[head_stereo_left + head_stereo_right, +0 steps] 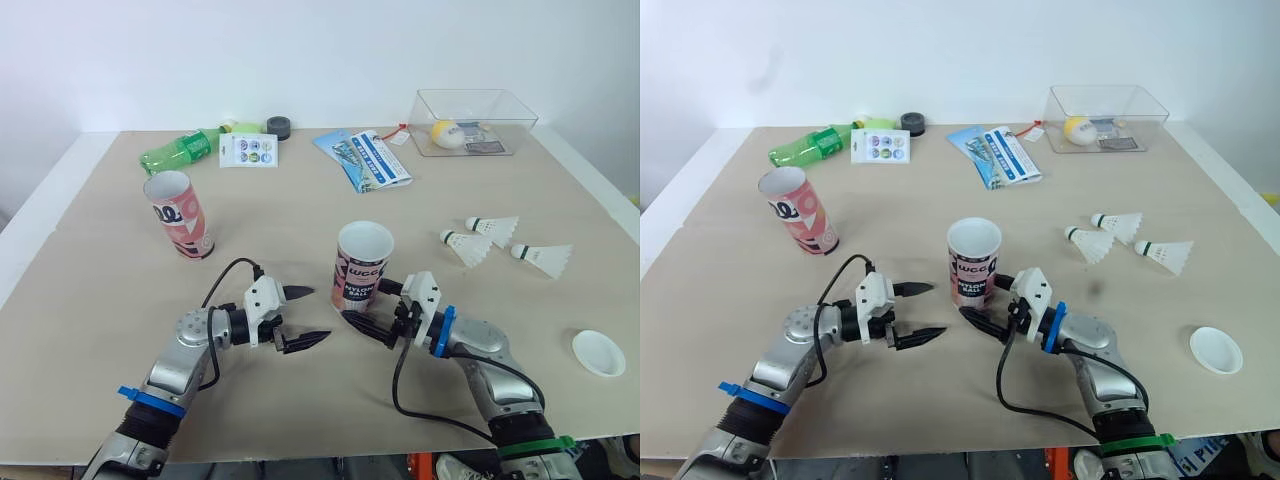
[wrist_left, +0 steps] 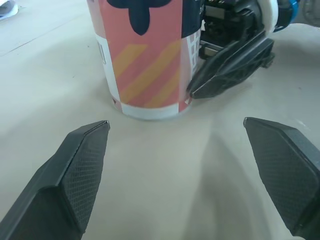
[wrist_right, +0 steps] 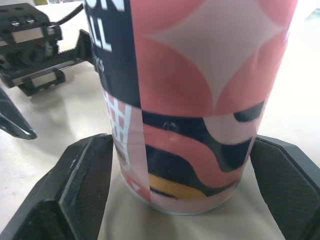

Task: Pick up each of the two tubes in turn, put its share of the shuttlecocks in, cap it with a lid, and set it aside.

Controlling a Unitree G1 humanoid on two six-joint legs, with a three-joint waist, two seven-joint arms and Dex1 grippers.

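A pink patterned tube (image 1: 362, 265) stands upright and open-topped at the table's middle. My right gripper (image 1: 365, 300) is open at its base, one finger on each side and very close to the wall (image 3: 200, 100); contact is unclear. My left gripper (image 1: 305, 315) is open and empty, just left of that tube. A second pink tube (image 1: 178, 215) stands further left and back. Three white shuttlecocks (image 1: 470, 247) (image 1: 495, 228) (image 1: 543, 258) lie to the right. A white lid (image 1: 598, 352) lies near the front right edge.
Along the back lie a green bottle (image 1: 180, 153), a sticker card (image 1: 248, 150), a black round piece (image 1: 279, 126), a blue booklet (image 1: 365, 158) and a clear box (image 1: 475, 120) holding a yellow ball.
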